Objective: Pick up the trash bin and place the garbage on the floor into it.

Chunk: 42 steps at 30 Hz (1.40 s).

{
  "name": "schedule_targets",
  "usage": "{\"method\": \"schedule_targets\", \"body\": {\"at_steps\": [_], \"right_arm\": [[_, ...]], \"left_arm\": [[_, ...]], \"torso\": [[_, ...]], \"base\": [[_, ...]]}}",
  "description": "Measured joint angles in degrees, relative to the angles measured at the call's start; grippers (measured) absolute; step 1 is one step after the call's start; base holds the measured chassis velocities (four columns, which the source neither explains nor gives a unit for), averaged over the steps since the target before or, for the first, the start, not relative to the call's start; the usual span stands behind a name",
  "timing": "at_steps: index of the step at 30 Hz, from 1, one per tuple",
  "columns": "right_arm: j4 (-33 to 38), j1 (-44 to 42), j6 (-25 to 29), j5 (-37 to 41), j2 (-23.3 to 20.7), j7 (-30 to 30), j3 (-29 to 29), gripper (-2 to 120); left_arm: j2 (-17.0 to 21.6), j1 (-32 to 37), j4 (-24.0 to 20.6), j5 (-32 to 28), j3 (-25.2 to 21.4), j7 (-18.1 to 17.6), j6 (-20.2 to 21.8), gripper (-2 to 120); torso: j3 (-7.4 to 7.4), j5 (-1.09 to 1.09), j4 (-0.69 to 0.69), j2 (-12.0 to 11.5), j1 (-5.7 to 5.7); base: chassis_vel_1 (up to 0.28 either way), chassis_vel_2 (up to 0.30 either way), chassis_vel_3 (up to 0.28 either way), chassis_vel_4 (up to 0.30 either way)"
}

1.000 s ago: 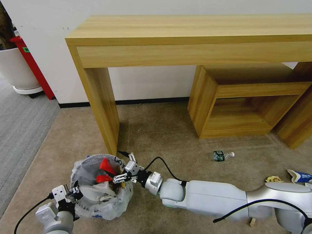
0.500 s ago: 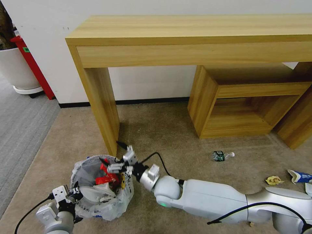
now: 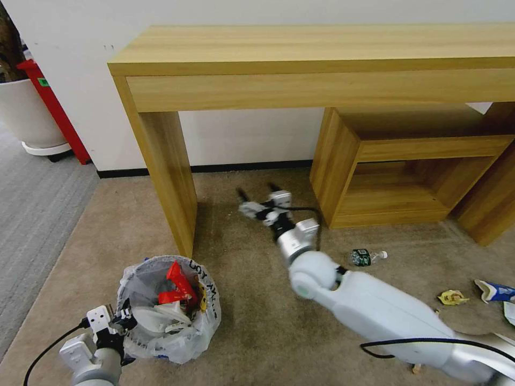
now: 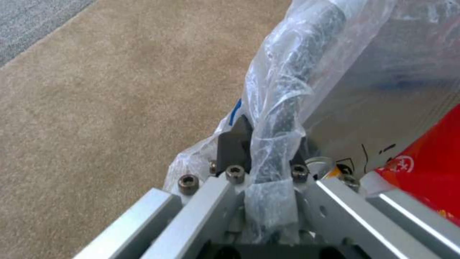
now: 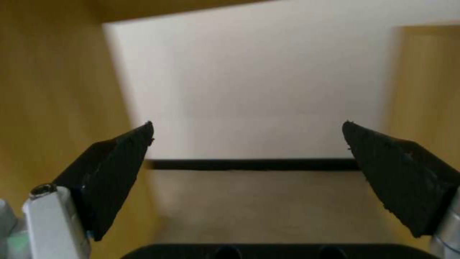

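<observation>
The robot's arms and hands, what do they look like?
Both arms are glossy white-grey shells with silver cylindrical wrists and black cables looping alongside. The right hand has silver metal linkages ending in black wedge-shaped fingertips. The left hand has bare aluminium bars with hex bolts.

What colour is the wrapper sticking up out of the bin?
Bright red; the wrapper in the trash bin shows best in the head view.

Beige floor (image 3: 257,321) carries trash bin (image 3: 169,311), bottle (image 3: 366,257), wrappers (image 3: 452,296).

Right gripper (image 3: 257,192) motion-blurred
</observation>
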Motion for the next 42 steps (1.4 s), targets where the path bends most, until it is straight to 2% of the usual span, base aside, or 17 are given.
{"method": "schedule_targets", "body": {"at_steps": [8,10,13,20,42], "right_arm": [[0.3,-10.4,-1.8,-4.9,-5.8,4.2,11.2,100],[0.2,-11.6,-1.8,-5.4,-6.2,4.4,12.3,100],[-0.2,-17.1,-2.8,-6.5,-7.6,6.3,18.1,100],[-0.7,-22.0,-3.2,-7.1,-8.2,7.8,24.4,100],[-1.8,-26.1,0.5,-12.1,-4.9,7.8,28.1,100]], "left_arm": [[0.6,0.1,-0.1,0.4,0.6,0.1,0.0,0],[0.6,0.0,-0.1,0.4,0.7,0.1,0.0,0],[0.8,-0.3,0.0,0.6,1.2,0.2,0.1,0],[1.0,-0.5,0.1,0.8,1.8,0.2,0.3,0],[2.1,0.8,-1.1,0.5,1.4,0.4,0.0,0]], "torso": [[0.00,-0.01,0.00,0.0,0.00],[0.00,0.00,-0.01,0.0,0.00],[0.00,0.00,0.00,0.0,0.00],[-0.01,-0.02,0.00,0.0,0.00],[0.00,-0.02,0.00,0.0,0.00]], "base": [[0.000,0.000,0.000,0.000],[0.000,0.000,0.000,0.000],[0.000,0.000,0.000,0.000],[-0.024,-0.019,-0.032,-0.027],[-0.021,-0.023,-0.025,-0.022]]}}
